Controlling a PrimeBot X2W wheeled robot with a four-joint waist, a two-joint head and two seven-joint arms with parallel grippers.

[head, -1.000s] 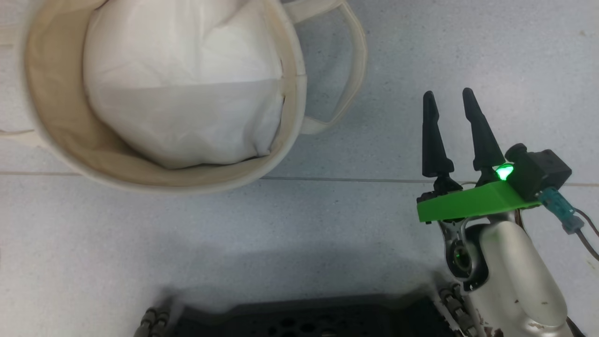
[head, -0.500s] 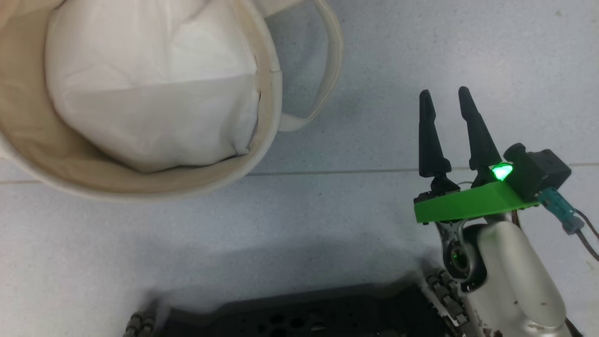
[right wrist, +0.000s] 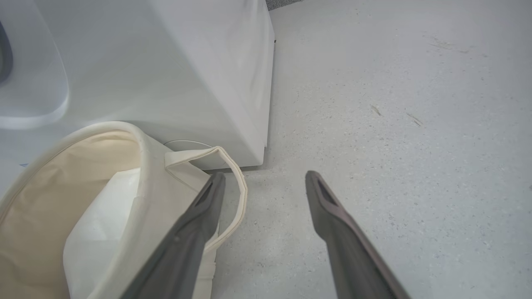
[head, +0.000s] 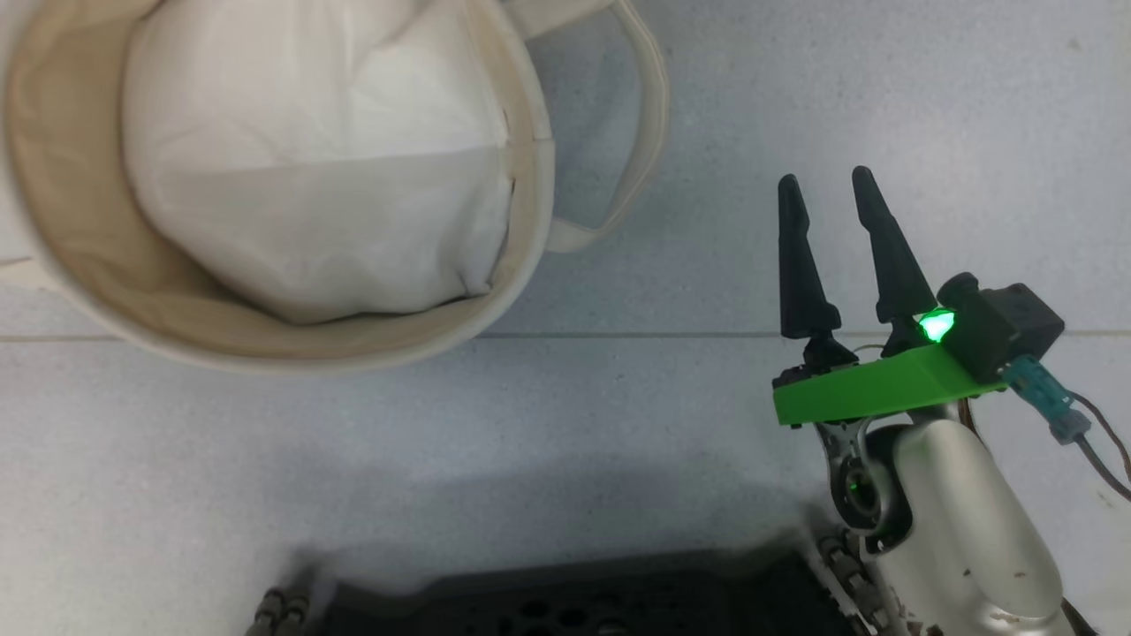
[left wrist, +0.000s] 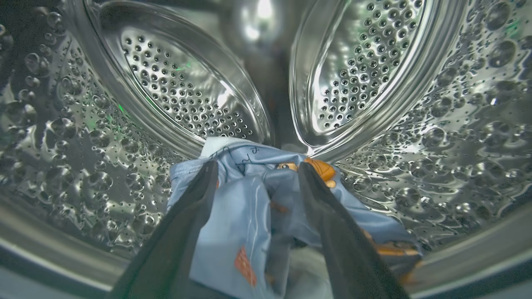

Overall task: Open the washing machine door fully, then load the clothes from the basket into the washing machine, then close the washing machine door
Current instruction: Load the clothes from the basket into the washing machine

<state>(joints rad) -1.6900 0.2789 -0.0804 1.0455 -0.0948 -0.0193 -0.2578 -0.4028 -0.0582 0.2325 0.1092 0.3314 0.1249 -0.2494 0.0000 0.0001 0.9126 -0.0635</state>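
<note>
Clothes in the drum: one rumpled bundle of soft blue fabric with orange-brown bear prints, lying on the dimpled, perforated steel of the washing machine. Left pincer is spread wide, the cloth loose between its two dark fingers. Right pincer gapes empty over the speckled floor, right of the round cream canvas basket, one white padding sheet inside.

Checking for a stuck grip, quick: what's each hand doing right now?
Left hand: open, gripping nothing; clothes lie loose in the washing machine.
Right hand: open, empty.
</note>
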